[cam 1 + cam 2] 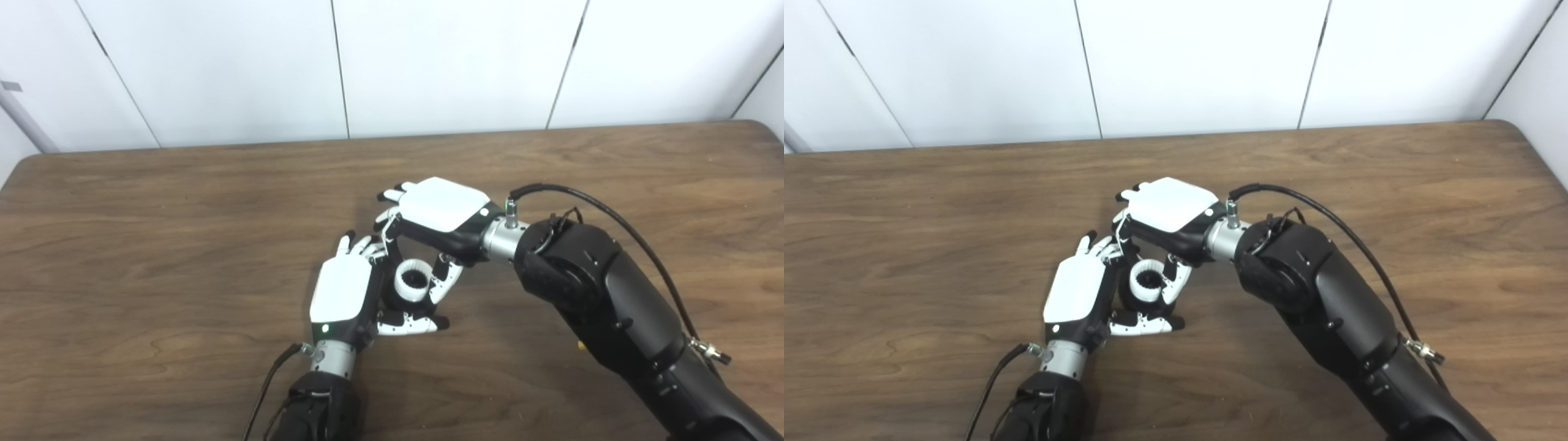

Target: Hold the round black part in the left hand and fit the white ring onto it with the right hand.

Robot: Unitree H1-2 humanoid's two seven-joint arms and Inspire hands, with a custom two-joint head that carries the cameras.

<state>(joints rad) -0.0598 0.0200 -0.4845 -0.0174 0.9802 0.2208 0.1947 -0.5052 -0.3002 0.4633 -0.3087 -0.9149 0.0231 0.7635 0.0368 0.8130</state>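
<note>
Here, mid-bench [184, 245], our left hand [343, 294] grips the black part [392, 300]; our right hand [438, 211] pinches the light, stiff ring [413, 280] by its rim.

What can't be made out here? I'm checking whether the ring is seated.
- Round black part: both views, mostly hidden by the left hand and the white ring.
- Ring's seating: lower rim hidden, too small.
- Right hand: only its thumb is plainly seen against the ring.
</note>
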